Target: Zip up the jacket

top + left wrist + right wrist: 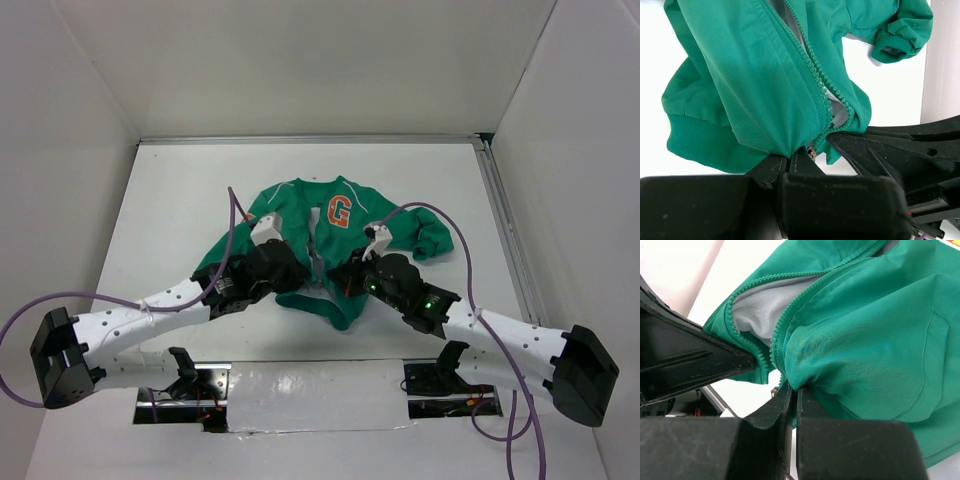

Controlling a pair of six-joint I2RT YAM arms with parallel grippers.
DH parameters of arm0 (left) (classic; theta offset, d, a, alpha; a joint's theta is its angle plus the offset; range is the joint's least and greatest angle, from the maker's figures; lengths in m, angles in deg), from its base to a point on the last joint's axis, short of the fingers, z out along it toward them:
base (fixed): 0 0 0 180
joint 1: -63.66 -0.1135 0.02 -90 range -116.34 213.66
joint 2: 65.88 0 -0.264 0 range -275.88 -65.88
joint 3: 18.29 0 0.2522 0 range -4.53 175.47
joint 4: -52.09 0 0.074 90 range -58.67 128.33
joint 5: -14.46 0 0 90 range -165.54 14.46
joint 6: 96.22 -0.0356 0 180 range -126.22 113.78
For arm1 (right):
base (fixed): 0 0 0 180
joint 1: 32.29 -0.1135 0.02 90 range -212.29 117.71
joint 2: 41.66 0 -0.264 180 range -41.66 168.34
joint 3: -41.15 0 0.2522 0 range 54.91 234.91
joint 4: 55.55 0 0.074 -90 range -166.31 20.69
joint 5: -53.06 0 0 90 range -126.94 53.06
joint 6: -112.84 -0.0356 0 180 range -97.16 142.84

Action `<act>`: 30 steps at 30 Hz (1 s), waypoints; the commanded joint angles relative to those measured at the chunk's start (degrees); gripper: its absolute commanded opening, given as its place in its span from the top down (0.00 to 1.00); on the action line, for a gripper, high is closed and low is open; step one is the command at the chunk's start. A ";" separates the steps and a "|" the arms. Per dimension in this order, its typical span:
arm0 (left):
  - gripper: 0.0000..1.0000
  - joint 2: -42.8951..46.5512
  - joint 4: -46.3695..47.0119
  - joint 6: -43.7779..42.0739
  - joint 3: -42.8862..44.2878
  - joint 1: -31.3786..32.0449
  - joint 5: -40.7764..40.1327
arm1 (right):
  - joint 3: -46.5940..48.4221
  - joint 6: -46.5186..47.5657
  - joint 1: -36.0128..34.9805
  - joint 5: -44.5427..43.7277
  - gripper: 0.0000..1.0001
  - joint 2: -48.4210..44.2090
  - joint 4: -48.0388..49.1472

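- The green jacket (300, 215) lies front up in the middle of the white desk (180, 190), collar toward the far side, with its bottom hem gathered between the two arms.
- An orange "G" patch (339, 212) sits on the chest on the right-arm side.
- The zipper (812, 65) is undone: its two rows of green teeth run apart, and the pale lining (760, 310) shows between them.
- The left fingers (790, 159) are pressed together on a bunched fold of the jacket near the bottom of the zipper; a small metal piece shows right at the tips.
- The right fingers (792, 390) are likewise clamped on the fabric of the other front panel, just beside the lower teeth.
- Both sets of fingers sit close together at the hem, each visible in the other's wrist view.
- One sleeve cuff (897, 45) lies curled on the desk, away from the grip.
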 commanded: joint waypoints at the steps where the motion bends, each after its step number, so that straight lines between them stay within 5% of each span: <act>1: 1.00 -0.69 2.48 -0.06 2.70 0.31 -1.36 | 2.49 -0.44 -0.50 0.15 1.00 0.37 3.27; 30: 1.00 -2.28 0.29 3.19 3.14 -0.48 -0.21 | 2.75 -0.52 0.02 -0.99 1.00 1.42 4.33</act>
